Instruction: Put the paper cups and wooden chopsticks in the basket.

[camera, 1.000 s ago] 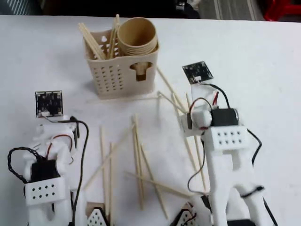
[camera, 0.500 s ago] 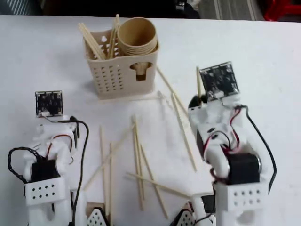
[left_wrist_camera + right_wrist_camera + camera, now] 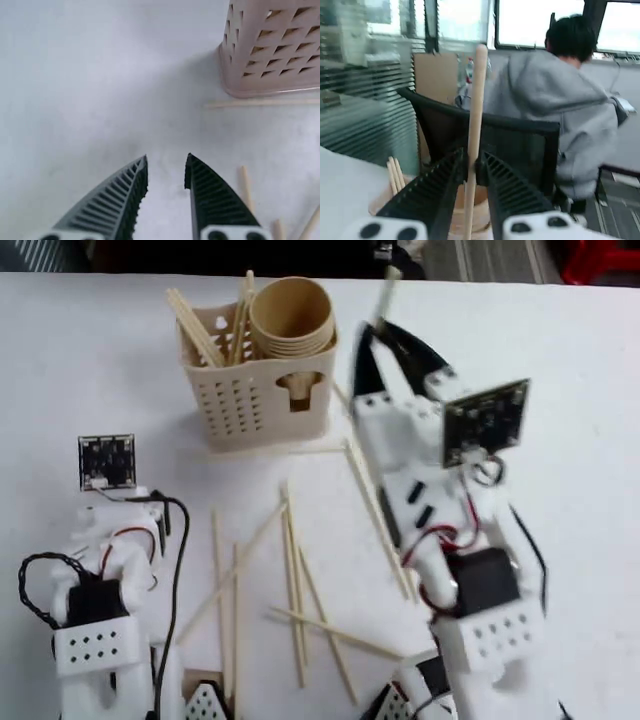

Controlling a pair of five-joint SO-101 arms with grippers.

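Observation:
A cream slotted basket (image 3: 255, 390) stands at the back of the table, with stacked paper cups (image 3: 291, 315) and a few chopsticks (image 3: 198, 328) inside. My right gripper (image 3: 386, 338) is raised just right of the basket, shut on one wooden chopstick (image 3: 384, 295) that stands upright between its jaws. The right wrist view shows this held chopstick (image 3: 476, 115) in the right gripper (image 3: 472, 167), above a cup rim (image 3: 384, 201). Several loose chopsticks (image 3: 293, 580) lie scattered on the table. My left gripper (image 3: 166, 170) hovers open and holds nothing, short of the basket (image 3: 270, 45).
One chopstick (image 3: 265, 103) lies along the basket's front base, and another long one (image 3: 378, 515) lies by the right arm. The left arm (image 3: 100, 580) sits at the near left. White table surface is bare to the left of the basket.
The right arm has swung up from the table and toward the basket, lifting a chopstick upright. The left arm has kept still.

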